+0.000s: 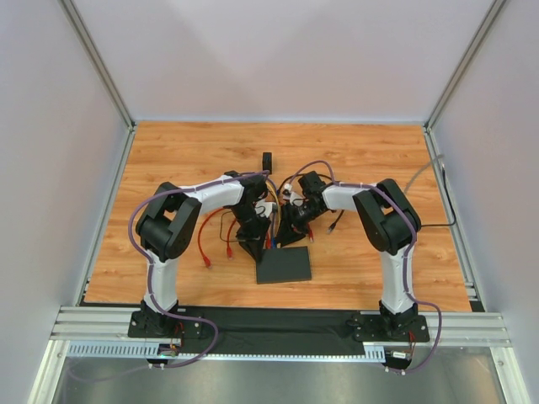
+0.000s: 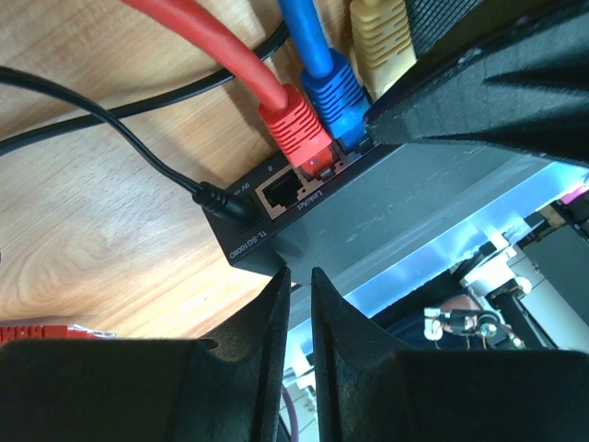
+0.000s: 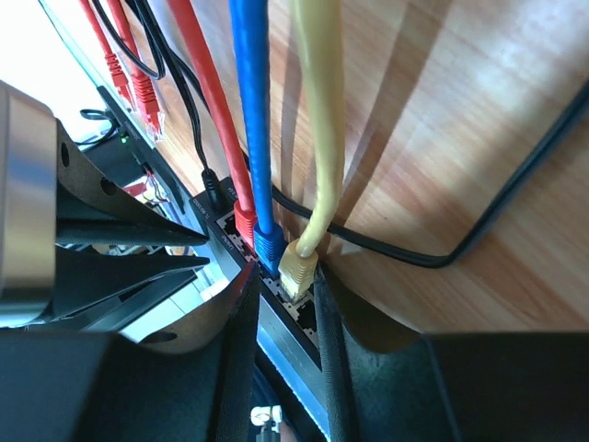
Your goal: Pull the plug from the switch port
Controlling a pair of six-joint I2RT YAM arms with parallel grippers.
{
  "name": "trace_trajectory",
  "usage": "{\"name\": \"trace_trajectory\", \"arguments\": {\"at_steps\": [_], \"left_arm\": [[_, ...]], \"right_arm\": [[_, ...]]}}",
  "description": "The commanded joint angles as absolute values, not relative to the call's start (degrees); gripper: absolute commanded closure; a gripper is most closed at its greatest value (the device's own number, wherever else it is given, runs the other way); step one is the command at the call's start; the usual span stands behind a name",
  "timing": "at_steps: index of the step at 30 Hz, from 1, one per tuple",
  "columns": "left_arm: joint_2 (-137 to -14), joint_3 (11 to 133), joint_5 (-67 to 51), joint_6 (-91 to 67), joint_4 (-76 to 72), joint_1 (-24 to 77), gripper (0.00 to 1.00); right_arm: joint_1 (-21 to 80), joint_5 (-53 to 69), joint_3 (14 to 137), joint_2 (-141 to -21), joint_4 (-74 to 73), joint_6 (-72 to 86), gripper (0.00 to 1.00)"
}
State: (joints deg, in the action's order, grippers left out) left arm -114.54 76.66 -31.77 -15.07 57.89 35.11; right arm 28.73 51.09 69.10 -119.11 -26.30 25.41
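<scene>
The flat black switch (image 1: 284, 265) lies on the wood table near the front, its sockets on the far edge. In the left wrist view the switch (image 2: 396, 212) holds a red plug (image 2: 294, 129), a blue plug (image 2: 331, 97) and a yellow plug (image 2: 382, 46). My left gripper (image 2: 301, 274) is almost shut, its tips at the switch's far left corner. My right gripper (image 3: 285, 272) straddles the yellow plug (image 3: 296, 265), which sits in its port. The right finger (image 3: 324, 304) touches the plug. A thin gap shows at the left finger (image 3: 241, 313).
A black power lead (image 2: 216, 198) plugs into the switch's end. Loose red cables (image 1: 205, 244) lie left of the switch. A small black cube (image 1: 267, 160) stands behind the arms. A black cable (image 3: 479, 221) curves over the wood. Grey walls enclose the table.
</scene>
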Motion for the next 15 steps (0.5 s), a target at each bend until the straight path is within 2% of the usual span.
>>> {"name": "trace_trajectory", "arguments": {"at_steps": [1, 8, 14, 15], "left_arm": [[-115.1, 75.6, -22.5, -11.4, 55.6, 34.9, 0.75], [-113.6, 76.3, -25.1, -11.9, 56.0, 35.0, 0.75], [-112.1, 80.1, -30.4, -14.1, 55.9, 35.2, 0.75], [-112.4, 80.9, -31.0, -14.2, 55.3, 35.4, 0.75]], "right_arm": [[28.0, 51.9, 70.9, -120.3, -27.3, 22.3, 0.68], [27.6, 54.8, 67.6, -120.5, -25.1, 21.5, 0.74], [27.6, 53.8, 66.6, -120.5, -22.1, 24.4, 0.91], [27.6, 53.1, 66.1, -120.1, -21.3, 25.4, 0.97]]}}
